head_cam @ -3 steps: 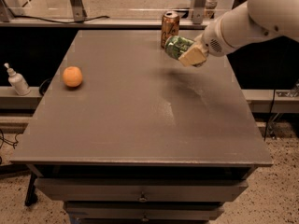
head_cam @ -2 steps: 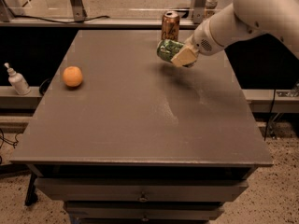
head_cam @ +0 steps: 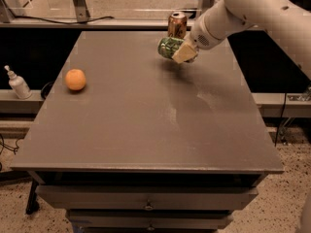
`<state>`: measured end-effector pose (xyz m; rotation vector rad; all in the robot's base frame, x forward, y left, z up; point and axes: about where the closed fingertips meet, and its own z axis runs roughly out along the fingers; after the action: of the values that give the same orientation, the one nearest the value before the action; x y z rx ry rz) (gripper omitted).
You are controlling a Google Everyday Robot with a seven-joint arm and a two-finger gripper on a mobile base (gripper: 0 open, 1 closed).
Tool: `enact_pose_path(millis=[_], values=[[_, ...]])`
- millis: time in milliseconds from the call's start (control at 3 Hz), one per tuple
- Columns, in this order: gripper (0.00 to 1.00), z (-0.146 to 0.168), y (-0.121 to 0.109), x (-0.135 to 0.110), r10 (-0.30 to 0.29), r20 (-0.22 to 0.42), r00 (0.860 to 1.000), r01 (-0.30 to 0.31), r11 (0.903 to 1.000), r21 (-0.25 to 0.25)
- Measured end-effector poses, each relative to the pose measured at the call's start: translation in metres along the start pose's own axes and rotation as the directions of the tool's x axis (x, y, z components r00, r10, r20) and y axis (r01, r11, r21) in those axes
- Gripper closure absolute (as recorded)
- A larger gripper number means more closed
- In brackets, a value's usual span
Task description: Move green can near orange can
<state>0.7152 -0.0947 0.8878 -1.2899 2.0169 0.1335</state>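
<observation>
Table [head_cam: 146, 125] fills my view, grey-topped, with drawers below. From the upper right the white arm [head_cam: 243, 13] extends over its far end, and I see the gripper [head_cam: 182, 53] clamped on the green can [head_cam: 168, 47], held tilted on its side above the tabletop. The orange can [head_cam: 177, 24] stands upright just behind it. Well apart on the left sits a round orange [head_cam: 75, 79], with a small white bottle [head_cam: 18, 84] off the table's edge.

Table [head_cam: 146, 130]: orange [head_cam: 75, 79], orange can [head_cam: 177, 24]; end effector [head_cam: 182, 52] above.
</observation>
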Motion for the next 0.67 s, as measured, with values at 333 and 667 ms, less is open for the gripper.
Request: enact_pose_path(millis=[333,667], values=[[0.82,0.0064,-0.0102,-0.0034,-0.014,-0.026,1.0,0.014,0.9998,0.014],[0.59,0.0104,-0.0151,-0.0017,-0.015,-0.042,0.999,0.016,0.9996,0.022]])
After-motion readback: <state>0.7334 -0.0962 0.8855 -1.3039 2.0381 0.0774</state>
